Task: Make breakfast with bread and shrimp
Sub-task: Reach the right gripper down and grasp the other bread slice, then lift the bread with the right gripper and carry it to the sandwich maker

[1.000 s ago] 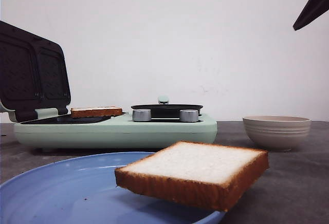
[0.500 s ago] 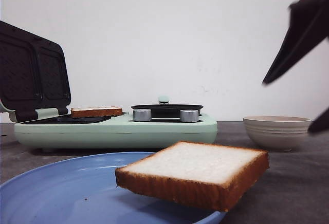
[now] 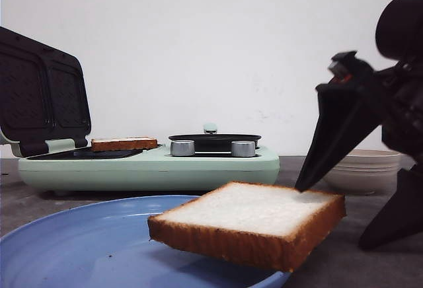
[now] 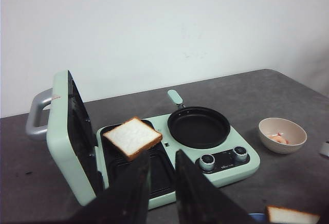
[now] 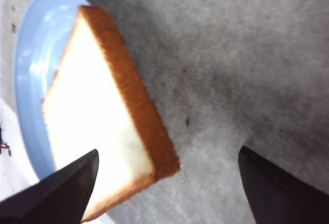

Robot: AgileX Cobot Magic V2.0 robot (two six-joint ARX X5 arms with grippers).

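Note:
One bread slice [image 3: 254, 222] lies on the blue plate [image 3: 79, 242] and overhangs its right rim. My right gripper [image 3: 330, 216] is open, with one finger over the slice's right edge and the other beyond it near the table. In the right wrist view the bread [image 5: 97, 131] sits partly between the spread fingers of this gripper [image 5: 168, 152]. The second slice [image 4: 132, 137] rests on the open sandwich maker's grill [image 3: 123, 144]. My left gripper [image 4: 162, 154] is nearly closed and empty, high above the maker. A bowl [image 4: 282, 135] holds pinkish shrimp [image 4: 278, 138].
The mint-green sandwich maker [image 3: 152, 166] has its lid [image 3: 39, 96] standing open at the left. A black pan [image 4: 198, 126] sits on its right half, with two knobs in front. The beige bowl [image 3: 360, 169] stands behind my right gripper. The table is grey.
My right gripper has come down from the upper right corner to the right edge of the bread on the plate. The bread and the plate have not moved.

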